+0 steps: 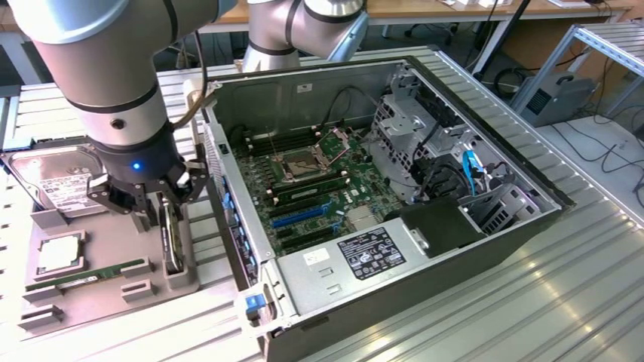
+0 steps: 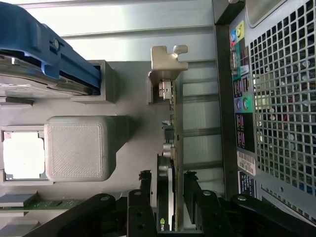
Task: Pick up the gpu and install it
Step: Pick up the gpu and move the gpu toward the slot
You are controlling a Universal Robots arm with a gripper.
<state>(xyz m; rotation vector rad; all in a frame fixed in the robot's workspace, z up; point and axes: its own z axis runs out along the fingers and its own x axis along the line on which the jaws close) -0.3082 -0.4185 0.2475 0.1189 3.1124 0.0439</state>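
The gpu stands on edge in a slotted holder on the grey parts tray, beside the open computer case. In the wrist view it is a thin dark card with its silver-beige bracket at the far end. My gripper is lowered over the card. Its two black fingertips straddle the gpu, one on each side, each with a small gap to the card. The gripper is open and holds nothing.
On the tray lie a hard drive with a blue bracket, a CPU and a green RAM stick. The case's perforated rear panel stands close beside the gpu. The motherboard lies exposed inside.
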